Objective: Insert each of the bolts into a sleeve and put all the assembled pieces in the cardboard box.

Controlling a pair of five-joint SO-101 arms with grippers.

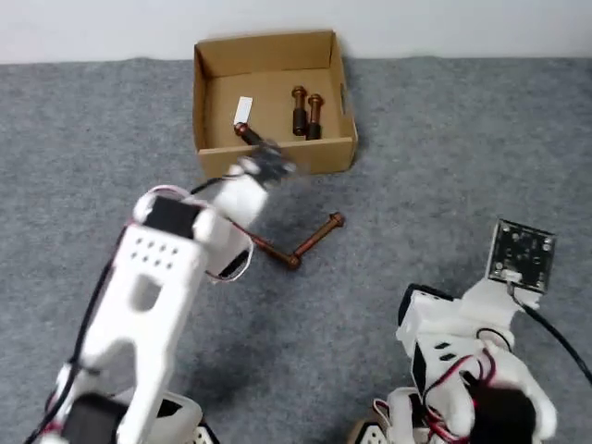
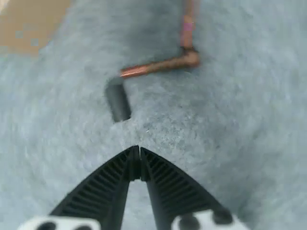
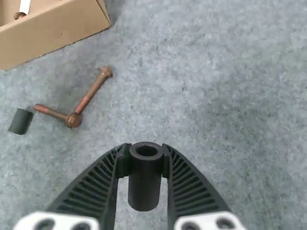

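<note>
While the right hand (image 3: 144, 150) clamps it, the sleeve (image 3: 144, 186) points bore-up.

Grey fuzzy felt-like mat (image 1: 462, 139) spreads as work surface, reaching left, right and near edges of high view. Texture mottled: short fine fibres, lighter and darker flecks. Both wrist views show same nap closer. Plain pale off-white band (image 1: 92, 28) runs straight along far edge of mat; wall or backboard, cannot tell which. Light soft, even, from above; shadows on mat faint, blurred.
</note>
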